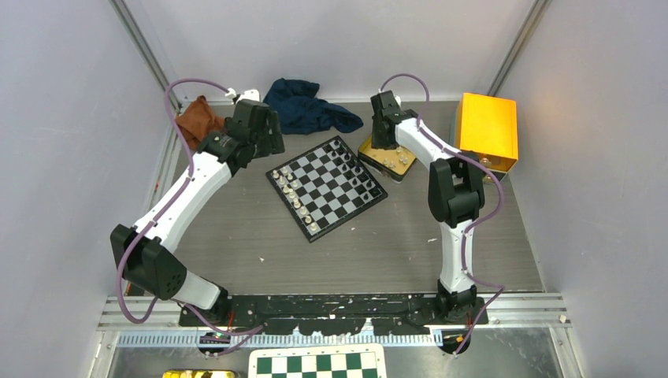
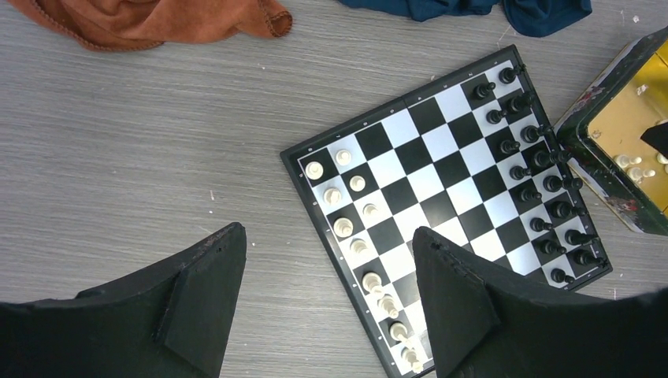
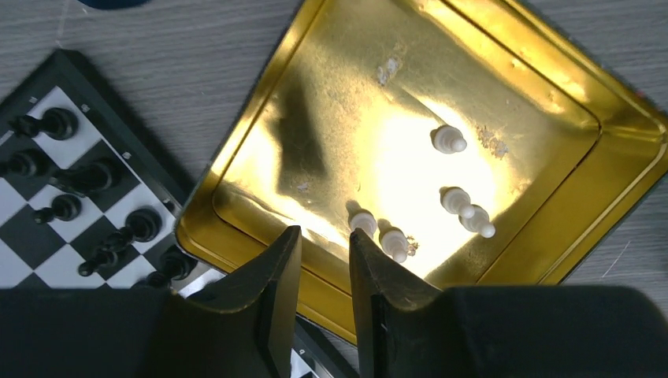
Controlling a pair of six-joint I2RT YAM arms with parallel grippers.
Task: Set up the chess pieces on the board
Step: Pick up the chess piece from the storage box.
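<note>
Your left gripper [image 2: 327, 236] hangs above the table with jaws spread wide and empty. The board [image 2: 441, 181] lies just ahead of it, one finger over its near corner. White pieces [image 2: 343, 227] line the board edge closest to the fingertips, and black pieces [image 2: 551, 185] fill the two rows along the opposite edge. Your right gripper [image 3: 324, 236] hovers over a gold tin [image 3: 331, 118], jaws a narrow gap apart, pinching nothing. Five loose pieces [image 3: 449, 139] lie in the tin: two just ahead of one fingertip, three farther off to that side.
</note>
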